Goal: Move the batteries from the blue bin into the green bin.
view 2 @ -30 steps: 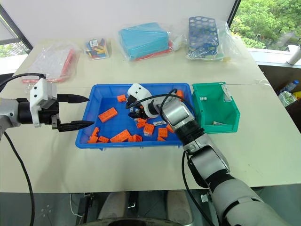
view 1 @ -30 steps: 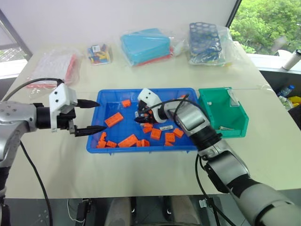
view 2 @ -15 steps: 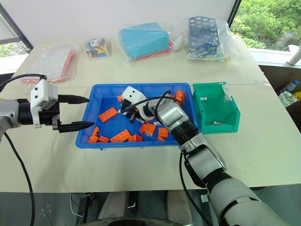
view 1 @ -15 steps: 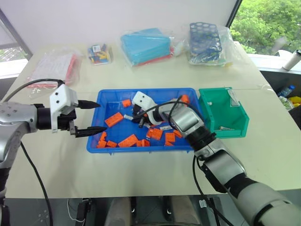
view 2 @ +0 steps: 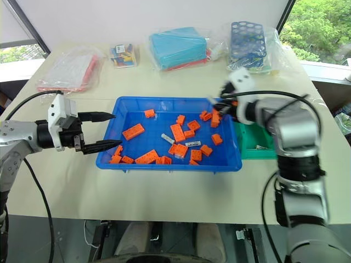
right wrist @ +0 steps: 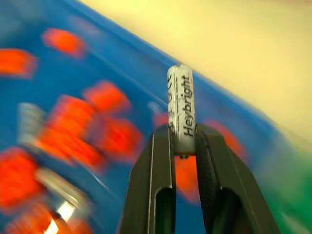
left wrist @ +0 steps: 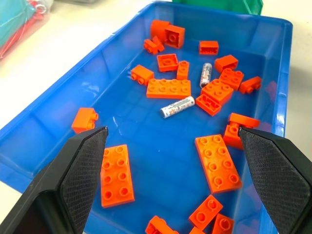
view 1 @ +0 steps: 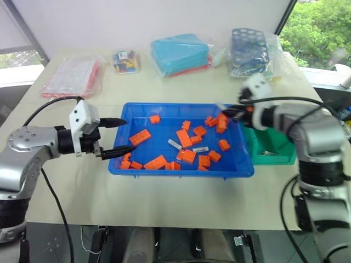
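Observation:
The blue bin holds several orange blocks and two batteries lying near its middle; the left wrist view shows those batteries too. My right gripper hovers over the bin's right end, beside the green bin. It is shut on one battery, which stands up between its fingertips. The right arm covers part of the green bin. My left gripper is open over the blue bin's left end, with nothing between its fingers.
Along the table's back edge lie a red-and-white bag, a small bag of coloured pieces, a wrapped light-blue box and a bagged blue rack. A small pale object rests in the green bin.
My right gripper closed on a battery, rose out of the blue bin's middle and swung right toward the green bin. The camera view shifted. The left gripper stayed put.

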{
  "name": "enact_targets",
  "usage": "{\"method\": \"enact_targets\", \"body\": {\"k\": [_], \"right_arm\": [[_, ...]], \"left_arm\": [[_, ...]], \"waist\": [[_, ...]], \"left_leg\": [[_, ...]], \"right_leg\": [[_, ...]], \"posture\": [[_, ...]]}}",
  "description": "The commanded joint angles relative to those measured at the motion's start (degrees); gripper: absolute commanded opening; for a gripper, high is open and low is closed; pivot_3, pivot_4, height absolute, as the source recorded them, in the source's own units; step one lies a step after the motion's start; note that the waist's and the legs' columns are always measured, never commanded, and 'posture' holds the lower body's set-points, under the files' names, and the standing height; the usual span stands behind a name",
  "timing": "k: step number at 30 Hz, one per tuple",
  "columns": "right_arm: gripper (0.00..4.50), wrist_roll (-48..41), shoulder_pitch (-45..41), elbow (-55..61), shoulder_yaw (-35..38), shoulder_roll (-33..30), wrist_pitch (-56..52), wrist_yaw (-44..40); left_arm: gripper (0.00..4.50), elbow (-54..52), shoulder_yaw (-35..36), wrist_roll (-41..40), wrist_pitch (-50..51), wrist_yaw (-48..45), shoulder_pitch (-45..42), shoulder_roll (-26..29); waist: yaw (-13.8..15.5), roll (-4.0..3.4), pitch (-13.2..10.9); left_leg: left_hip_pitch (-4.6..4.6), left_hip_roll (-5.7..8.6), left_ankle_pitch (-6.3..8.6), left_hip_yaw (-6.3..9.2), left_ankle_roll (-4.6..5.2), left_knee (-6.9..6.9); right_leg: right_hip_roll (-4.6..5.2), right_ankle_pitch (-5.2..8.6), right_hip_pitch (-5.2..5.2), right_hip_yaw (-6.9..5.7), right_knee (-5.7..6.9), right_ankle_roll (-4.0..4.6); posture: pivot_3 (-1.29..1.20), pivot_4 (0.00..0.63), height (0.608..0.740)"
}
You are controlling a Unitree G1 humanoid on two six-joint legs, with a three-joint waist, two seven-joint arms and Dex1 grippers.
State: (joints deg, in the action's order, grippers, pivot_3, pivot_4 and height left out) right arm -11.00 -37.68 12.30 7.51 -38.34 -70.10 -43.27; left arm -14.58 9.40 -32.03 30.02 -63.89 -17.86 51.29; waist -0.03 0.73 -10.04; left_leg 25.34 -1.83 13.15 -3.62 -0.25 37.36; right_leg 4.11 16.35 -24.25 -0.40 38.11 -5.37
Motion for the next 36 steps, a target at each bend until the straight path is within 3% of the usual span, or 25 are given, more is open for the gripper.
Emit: {"method": "enact_targets", "body": {"k": [1, 5, 6, 11, 18, 24, 29, 36], "right_arm": [[0.07, -2.23, 4.29, 6.4, 6.86, -4.25, -2.3, 1.14], [0.07, -2.78, 8.48, 7.01, 9.43, -6.07, -2.61, 3.48], [1.11, -3.14, 8.93, 6.99, 9.78, -6.07, -2.66, 3.85], [3.38, -4.82, 6.12, 6.02, 8.69, -5.73, 0.18, 5.16], [3.38, -11.75, -3.93, 7.89, -0.43, 0.67, 1.75, 2.94], [3.38, -9.15, -6.85, 3.34, -19.08, 10.91, 5.52, 4.84], [3.38, -6.69, -9.4, -3.87, -26.48, 18.38, 9.05, 6.31], [3.38, -3.72, -8.33, -8.97, -31.9, 18.67, 13.92, 4.52]], "left_arm": [[4.5, 0.74, -0.47, -0.13, -0.59, -0.35, -2.09, -0.18], [4.5, 2.58, -1.5, 0.48, -1.38, -0.82, -3.95, -0.48], [4.5, 2.81, -1.69, 0.56, -1.48, -0.89, -4.28, -0.54], [4.5, 3.67, -2.23, 0.91, -1.84, -1.11, -5.37, -0.82], [4.5, 3.53, -2.3, 1.14, -1.98, -0.63, -5.64, -1.21], [4.5, 1.36, -2.23, 1.29, -1.85, 0.55, -4.14, -1.73], [4.5, -0.42, -1.69, 0.95, -0.93, 1.78, -3.4, -1.67], [4.5, -3.0, 0.19, -0.56, 1.1, 3.37, -2.17, -0.94]], "waist": [[-0.59, 0.0, 0.0], [-1.0, 0.0, 0.0], [-1.03, 0.0, 0.0], [-0.76, 0.0, 0.0], [-0.98, 0.0, 0.0], [-0.8, 0.02, 0.01], [-0.69, 0.02, 0.01], [-0.8, 0.12, 0.07]], "left_leg": [[0.0, -0.01, 0.0, 0.05, 0.0, -0.02], [-0.03, -0.03, 0.0, 0.07, 0.0, -0.03], [-0.03, -0.04, 0.0, 0.07, 0.0, -0.02], [-0.02, -0.04, 0.0, 0.07, 0.0, 0.0], [-0.03, -0.16, 0.0, 0.11, 0.0, 0.0], [0.03, -0.16, 0.0, 0.09, 0.0, 0.1], [0.04, -0.17, -0.01, 0.1, 0.0, 0.1], [0.04, -0.16, 0.0, 0.11, 0.0, 0.13]], "right_leg": [[-0.03, 0.0, 0.0, 0.01, 0.01, 0.01], [-0.13, 0.0, 0.0, 0.05, 0.02, 0.01], [-0.14, 0.0, 0.0, 0.06, 0.02, 0.01], [-0.15, 0.0, 0.0, 0.08, 0.01, 0.01], [-0.31, 0.0, -0.01, 0.11, 0.02, 0.03], [-0.27, -0.01, 0.0, 0.11, 0.01, 0.03], [-0.3, -0.02, -0.05, 0.11, 0.07, 0.04], [-0.27, -0.02, -0.01, 0.11, 0.07, 0.04]], "posture": [[0.0, 0.15, 0.737], [0.0, 0.15, 0.737], [0.0, 0.15, 0.737], [0.0, 0.15, 0.737], [0.0, 0.15, 0.737], [0.0, 0.15, 0.737], [0.0, 0.15, 0.737], [0.0, 0.15, 0.737]]}}
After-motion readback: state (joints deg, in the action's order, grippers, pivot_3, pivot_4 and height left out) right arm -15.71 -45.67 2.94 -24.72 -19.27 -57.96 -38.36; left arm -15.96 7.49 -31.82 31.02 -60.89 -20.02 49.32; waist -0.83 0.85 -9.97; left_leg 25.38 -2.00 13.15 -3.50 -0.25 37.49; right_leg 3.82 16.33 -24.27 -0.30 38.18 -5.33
